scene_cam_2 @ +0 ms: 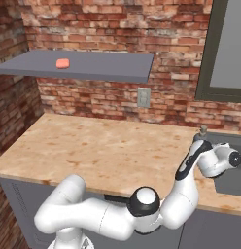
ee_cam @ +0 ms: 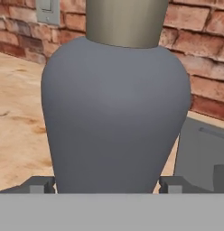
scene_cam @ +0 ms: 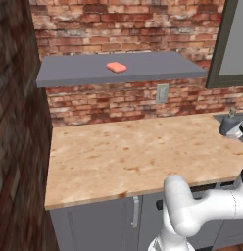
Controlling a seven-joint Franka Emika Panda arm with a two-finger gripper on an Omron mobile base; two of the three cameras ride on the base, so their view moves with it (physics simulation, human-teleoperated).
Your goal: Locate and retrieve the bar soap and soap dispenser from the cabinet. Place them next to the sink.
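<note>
The salmon-pink bar soap lies flat on the cabinet's grey shelf panel, high on the brick wall. The dark grey soap dispenser looms close in the hand view, metal neck at the top, with a finger against each side of its lower body. My gripper is shut on it at the right end of the counter, beside the sink. The pump head pokes up above the hand. Whether the bottle's base rests on the counter is hidden.
The wooden counter stretches left from the sink. A wall outlet sits under the shelf. A dark-framed window is above the sink, and a brick side wall bounds the left.
</note>
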